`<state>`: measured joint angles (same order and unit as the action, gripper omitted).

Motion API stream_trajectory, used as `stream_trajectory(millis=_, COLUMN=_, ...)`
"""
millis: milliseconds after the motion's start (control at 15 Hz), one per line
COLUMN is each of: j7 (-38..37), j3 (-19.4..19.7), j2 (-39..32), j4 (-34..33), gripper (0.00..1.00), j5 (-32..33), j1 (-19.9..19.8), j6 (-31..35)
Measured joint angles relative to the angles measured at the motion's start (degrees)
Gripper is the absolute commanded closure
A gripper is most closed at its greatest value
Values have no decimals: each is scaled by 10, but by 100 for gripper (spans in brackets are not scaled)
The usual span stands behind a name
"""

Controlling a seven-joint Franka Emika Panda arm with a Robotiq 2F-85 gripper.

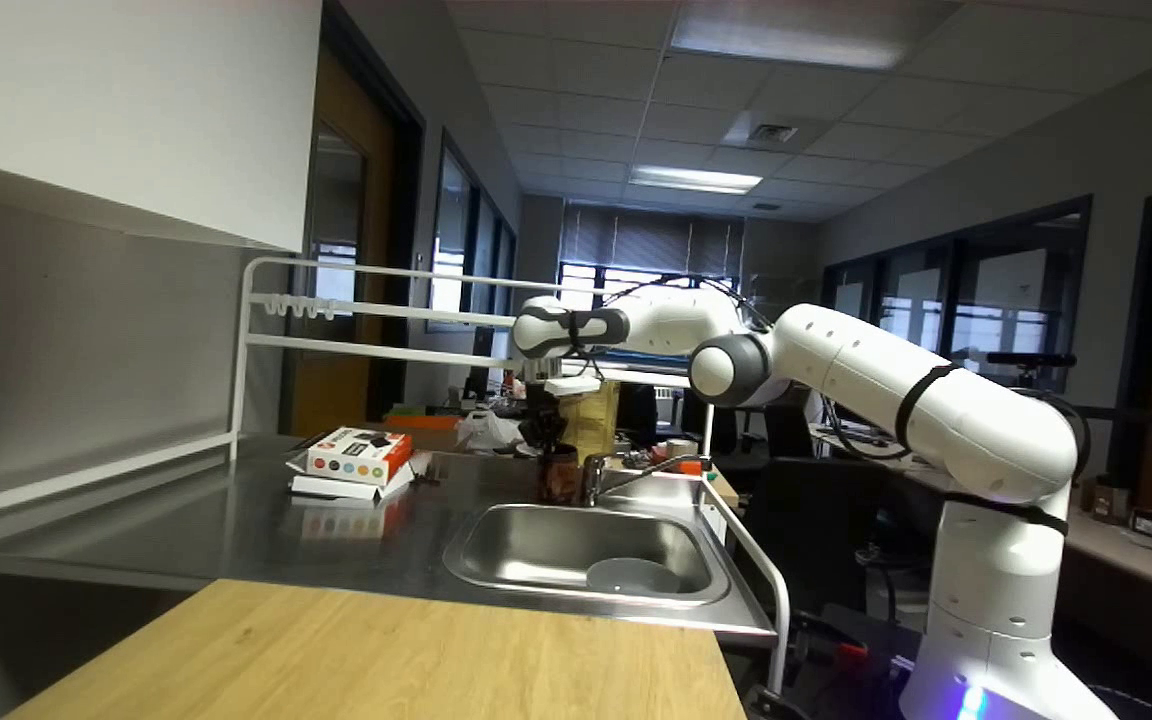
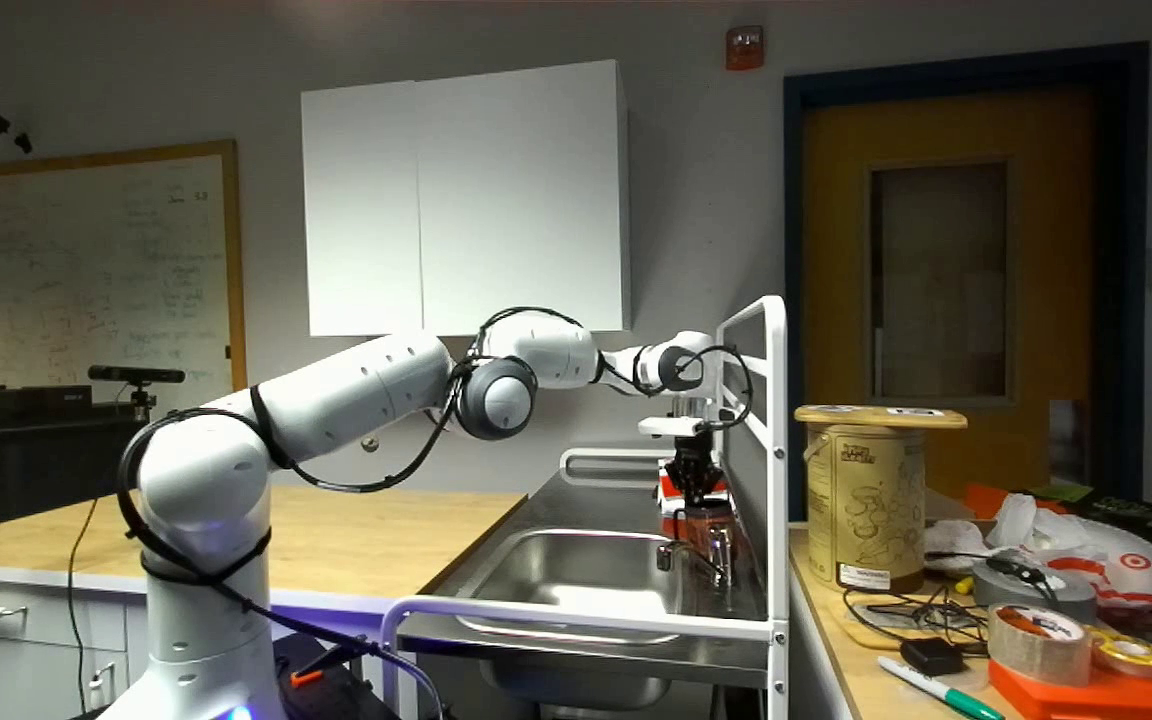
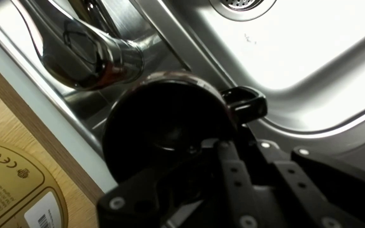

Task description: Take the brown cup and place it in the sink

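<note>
The brown cup [image 1: 559, 478] stands upright on the metal counter beside the faucet, behind the sink; it also shows in an exterior view [image 2: 708, 524]. In the wrist view I look into its dark inside [image 3: 166, 114], with its black handle [image 3: 249, 104] pointing toward the sink [image 3: 325, 63]. My gripper [image 3: 244, 141] straddles the cup wall near the handle, one finger inside and one outside, close together with no gap showing. The contact itself is dark. In both exterior views the gripper [image 1: 542, 425] [image 2: 696, 482] points down at the cup. The sink basin [image 1: 481, 560] is in front.
The faucet [image 3: 84, 60] stands right beside the cup. A white rail [image 2: 776, 440] runs behind the counter. A red and white box [image 1: 361, 455] lies on the counter. A tan canister [image 2: 866, 500] stands beyond the rail. A wooden worktop [image 1: 386, 650] adjoins the sink.
</note>
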<state>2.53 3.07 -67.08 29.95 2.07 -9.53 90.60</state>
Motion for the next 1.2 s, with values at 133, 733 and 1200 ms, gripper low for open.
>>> stream_trajectory(millis=133, j7=0, j3=0, j2=-2, j4=-1, gripper=97, j5=0, j1=-1, j6=-2)
stream_trajectory(millis=733, j7=-29, j3=1, j2=3, j4=-17, gripper=97, j5=-2, j1=3, j6=-41)
stream_trajectory(millis=1200, j7=19, j3=-3, j2=60, j4=-69, gripper=97, j5=-4, j1=17, j6=-215)
